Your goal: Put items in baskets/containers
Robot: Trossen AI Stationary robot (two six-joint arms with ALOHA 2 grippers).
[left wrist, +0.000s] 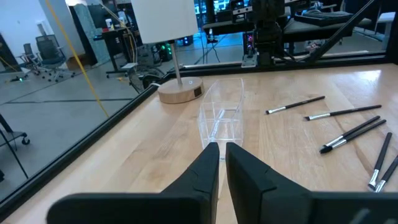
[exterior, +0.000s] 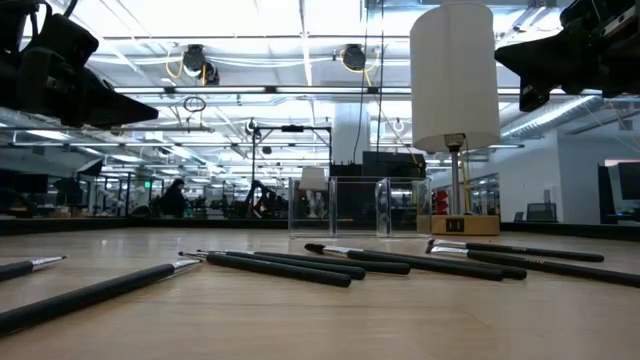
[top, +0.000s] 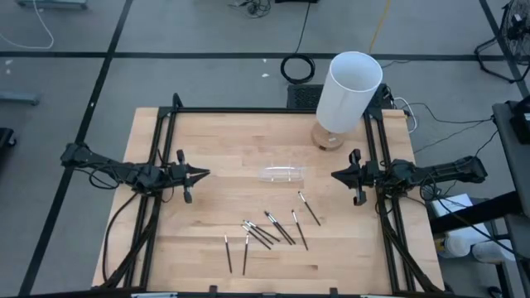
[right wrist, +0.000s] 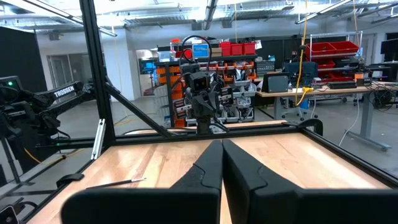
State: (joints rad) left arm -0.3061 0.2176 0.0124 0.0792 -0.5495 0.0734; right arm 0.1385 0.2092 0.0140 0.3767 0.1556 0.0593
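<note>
While both arms hang clear of the wooden table [top: 207, 248], we judge the task not yet begun: the small clear plastic rectangular tray [top: 282, 174] lies empty between the two grippers, and the thin dark sticks with pale tips [top: 269, 232] lie scattered on the table nearer the front edge, below and between both grippers. This layout appears to leave the tray reachable from either side. The left gripper [top: 204, 174] points straight at the tray, which lies just ahead of its fingertips [left wrist: 211, 149] in its wrist view; the fingers are pressed nearly together, holding nothing and touching nothing. The right gripper [top: 335, 175] faces it from the tray's far side, likewise clenched and empty. A tall white cylinder on a round wooden base [top: 348, 91] stands behind the tray, nearer the right gripper.
</note>
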